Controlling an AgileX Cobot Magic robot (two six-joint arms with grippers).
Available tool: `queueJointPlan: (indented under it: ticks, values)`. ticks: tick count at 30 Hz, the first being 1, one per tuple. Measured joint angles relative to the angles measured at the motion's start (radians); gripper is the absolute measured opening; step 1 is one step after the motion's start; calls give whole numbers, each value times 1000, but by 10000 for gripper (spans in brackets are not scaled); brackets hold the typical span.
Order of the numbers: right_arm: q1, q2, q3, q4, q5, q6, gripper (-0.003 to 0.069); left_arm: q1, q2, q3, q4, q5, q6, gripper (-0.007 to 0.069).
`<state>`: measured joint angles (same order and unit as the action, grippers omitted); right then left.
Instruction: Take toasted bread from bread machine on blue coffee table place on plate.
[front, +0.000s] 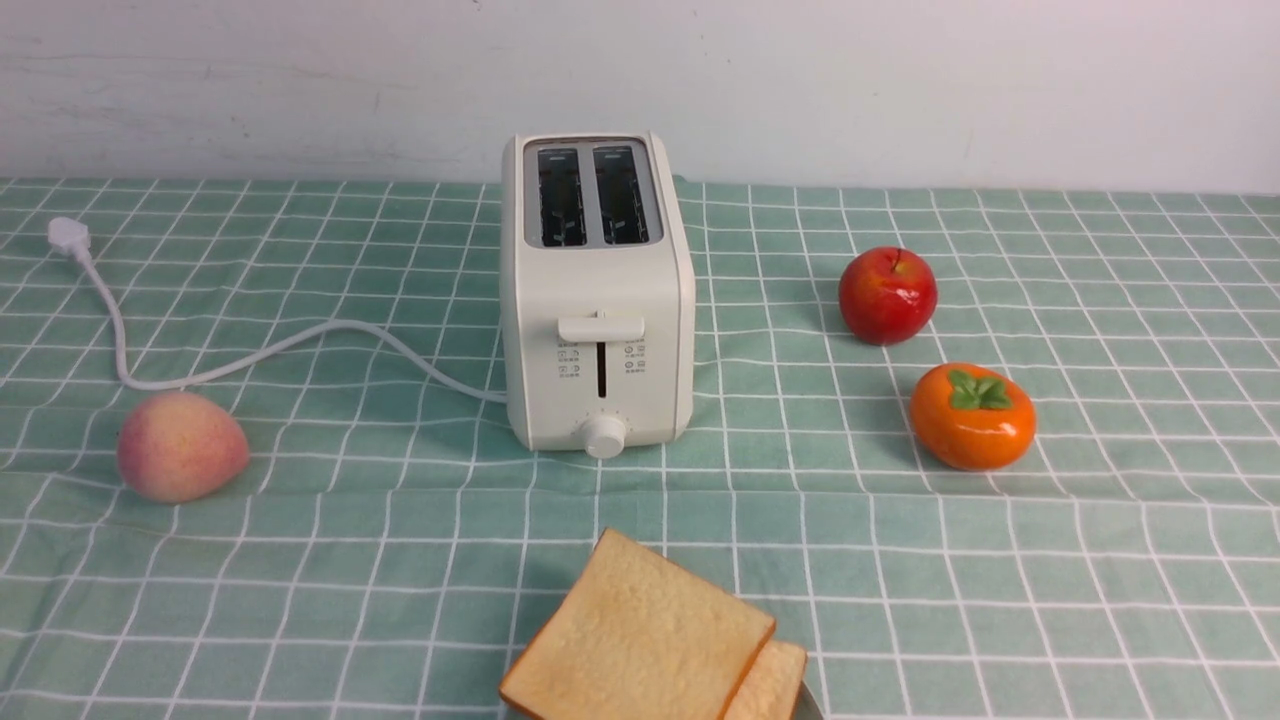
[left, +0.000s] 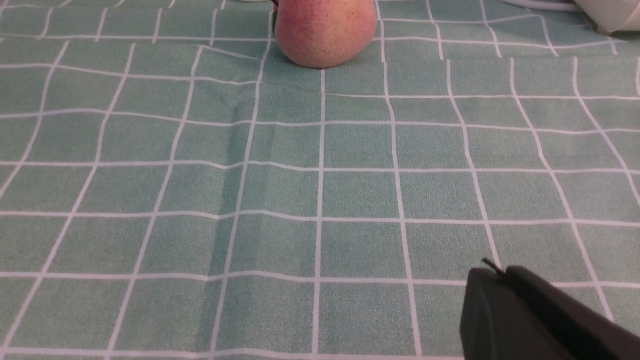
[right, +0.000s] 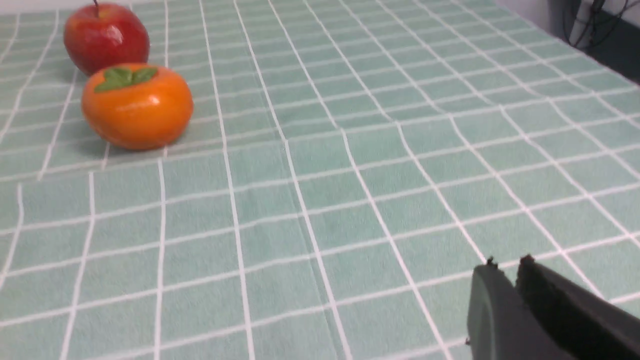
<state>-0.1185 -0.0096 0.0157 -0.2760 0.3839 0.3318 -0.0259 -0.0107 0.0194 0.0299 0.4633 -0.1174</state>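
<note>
Dark-grey tips meet on the left gripper (left: 492, 270) and stand narrowly parted on the right gripper (right: 509, 265), both clear of the toasted bread (front: 645, 630), which overlaps at the front view's bottom centre, the only view showing those slices and the toaster's slots (front: 590, 195).

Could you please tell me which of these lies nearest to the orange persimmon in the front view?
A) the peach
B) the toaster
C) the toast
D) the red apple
D, because the red apple sits just behind the persimmon, with the others well apart.
</note>
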Motion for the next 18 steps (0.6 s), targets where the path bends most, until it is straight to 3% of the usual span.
queueJointPlan:
  ticks: [18]
  values:
    - [0, 0, 0, -31, 18, 0, 95, 0, 0, 0, 0, -1, 0, 29]
